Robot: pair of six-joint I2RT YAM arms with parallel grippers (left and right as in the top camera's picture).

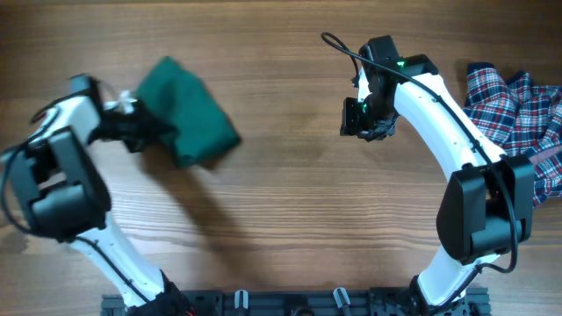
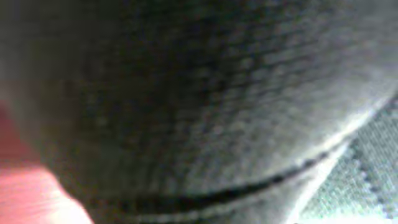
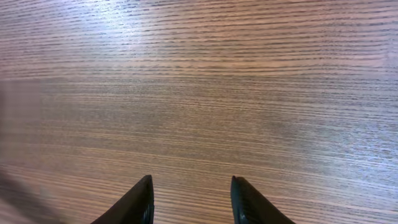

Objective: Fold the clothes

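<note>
Roughly halfway, by my reading. Green garment (image 1: 195,123) is a compact, folded rectangle on the move on the left of the table (image 1: 290,211), with the left gripper (image 1: 140,133) clamped on its edge. Plaid garment (image 1: 518,110) lies crumpled at far right, not yet folded. Right gripper (image 3: 189,186) has its jaws parted and empty over bare wood.

The table (image 3: 199,93) under the right hand (image 3: 191,202) is smooth wood with fine straight grain and a soft sheen. Its fingers (image 3: 140,202) look like matt black plastic. At the left hand (image 1: 140,132), the green garment (image 1: 189,123) is soft matt cloth, finely knitted up close. The plaid garment (image 1: 518,110), out beyond the right hand, is thin woven cloth.
</note>
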